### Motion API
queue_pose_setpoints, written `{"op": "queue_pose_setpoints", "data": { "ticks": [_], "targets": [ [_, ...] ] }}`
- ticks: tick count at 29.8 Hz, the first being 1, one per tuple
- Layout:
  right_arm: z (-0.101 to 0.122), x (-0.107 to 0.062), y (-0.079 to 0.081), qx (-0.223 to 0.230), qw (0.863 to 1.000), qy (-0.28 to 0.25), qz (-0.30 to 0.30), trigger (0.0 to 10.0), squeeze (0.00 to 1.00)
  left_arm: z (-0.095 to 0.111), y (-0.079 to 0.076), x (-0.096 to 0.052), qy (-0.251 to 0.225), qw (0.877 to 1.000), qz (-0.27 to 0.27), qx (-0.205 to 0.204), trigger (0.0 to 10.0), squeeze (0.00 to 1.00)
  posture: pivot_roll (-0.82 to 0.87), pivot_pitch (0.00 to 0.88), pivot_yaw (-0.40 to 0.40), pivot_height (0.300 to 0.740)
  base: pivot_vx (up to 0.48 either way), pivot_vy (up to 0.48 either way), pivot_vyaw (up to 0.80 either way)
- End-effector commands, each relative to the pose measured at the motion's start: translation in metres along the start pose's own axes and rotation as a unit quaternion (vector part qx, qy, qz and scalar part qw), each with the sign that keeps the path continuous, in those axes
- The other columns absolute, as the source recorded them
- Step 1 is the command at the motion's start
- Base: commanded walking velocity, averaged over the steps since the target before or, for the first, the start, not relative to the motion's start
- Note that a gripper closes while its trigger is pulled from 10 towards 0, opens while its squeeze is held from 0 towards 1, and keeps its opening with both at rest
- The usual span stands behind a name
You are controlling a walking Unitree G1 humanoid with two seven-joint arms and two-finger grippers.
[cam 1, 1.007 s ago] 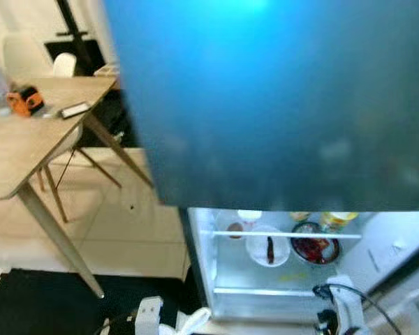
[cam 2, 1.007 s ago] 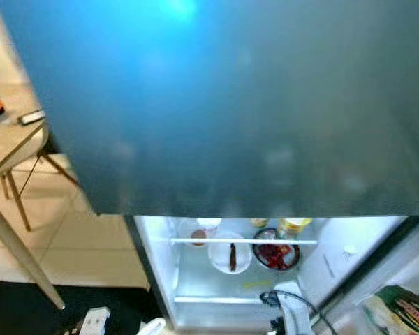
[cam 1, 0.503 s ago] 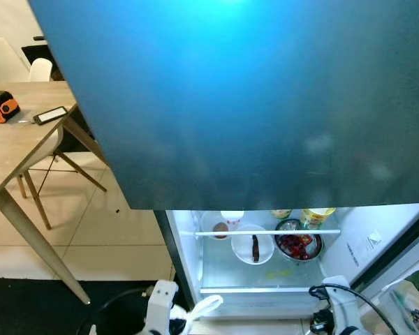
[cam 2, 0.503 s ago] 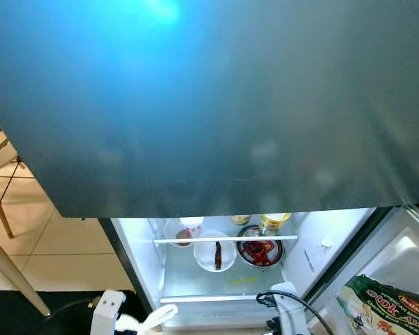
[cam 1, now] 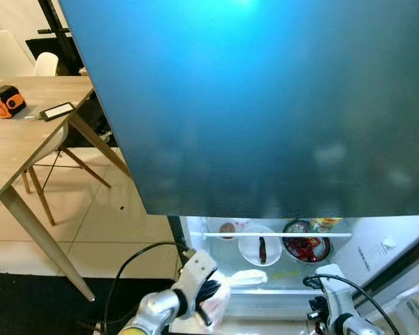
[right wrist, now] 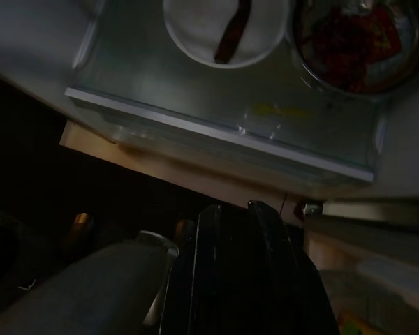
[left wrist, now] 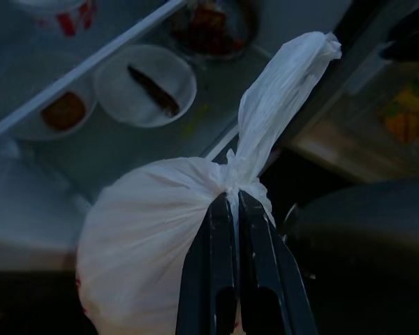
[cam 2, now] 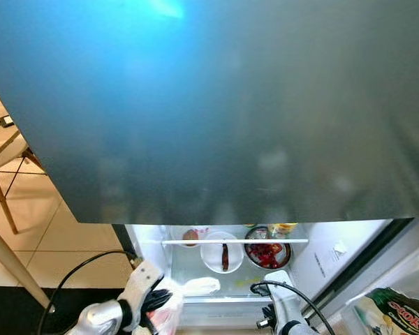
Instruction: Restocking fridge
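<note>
From the left eye view, you now have the left pincer (cam 1: 211, 305) raised in front of the open fridge's lit lower compartment (cam 1: 279, 269); half a second ago it sat lower, at the frame's bottom edge, and the head has also swung. It carries a knotted white plastic bag (cam 1: 227, 289), thin and crinkled, whose twisted tail lies over the front lip of the glass fridge shelf (cam 1: 265, 292). That suggests you are moving into the placing step. Beyond the bag on that shelf sit a round white bowl with a dark strip in it (cam 1: 260, 248) and a glossy dark bowl of red food (cam 1: 306, 248). The matte dark-blue fridge door (cam 1: 265, 105) hangs over them.

The right eye view shows the same scene; the right arm (cam 2: 283, 317) hangs idle near the shelf's front edge.

In the left wrist view, the left pincer is clamped nearly closed on the bag's neck, just below the knot, and the soft rounded bulk sags beneath.

In the right wrist view, the right pincer (right wrist: 243, 213) has its fingers slightly apart, holding nothing, above the clear shelf edge.
</note>
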State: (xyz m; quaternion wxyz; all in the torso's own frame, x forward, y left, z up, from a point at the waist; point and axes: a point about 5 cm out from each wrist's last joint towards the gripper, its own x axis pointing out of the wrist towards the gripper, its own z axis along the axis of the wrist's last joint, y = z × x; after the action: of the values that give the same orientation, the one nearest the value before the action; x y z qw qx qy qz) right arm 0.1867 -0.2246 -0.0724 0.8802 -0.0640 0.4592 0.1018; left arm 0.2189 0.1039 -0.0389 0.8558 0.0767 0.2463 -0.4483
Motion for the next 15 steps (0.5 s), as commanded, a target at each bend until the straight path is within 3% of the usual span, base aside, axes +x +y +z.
{"op": "queue_pose_setpoints", "data": {
  "ticks": [1, 7, 15],
  "targets": [
    [0.008, 0.001, -0.001, -0.002, 1.000, -0.016, 0.000, 10.0, 0.00, 0.009, -0.001, 0.004, -0.010, 0.999, -0.016, 0.033, 10.0, 0.00, -0.06, 0.007, 0.027, 0.740, 0.000, 0.000, 0.00],
    [0.018, 0.003, 0.005, 0.014, 0.998, -0.020, 0.053, 10.0, 0.00, 0.036, 0.009, 0.010, -0.052, 0.995, 0.006, 0.081, 10.0, 0.00, -0.06, 0.007, 0.026, 0.720, 0.000, 0.000, 0.00],
    [0.027, 0.004, 0.008, 0.016, 0.996, -0.031, 0.085, 10.0, 0.00, 0.056, 0.008, 0.018, -0.089, 0.990, 0.015, 0.108, 10.0, 0.00, -0.05, 0.009, 0.031, 0.685, 0.000, 0.000, 0.00]
  ]
}}
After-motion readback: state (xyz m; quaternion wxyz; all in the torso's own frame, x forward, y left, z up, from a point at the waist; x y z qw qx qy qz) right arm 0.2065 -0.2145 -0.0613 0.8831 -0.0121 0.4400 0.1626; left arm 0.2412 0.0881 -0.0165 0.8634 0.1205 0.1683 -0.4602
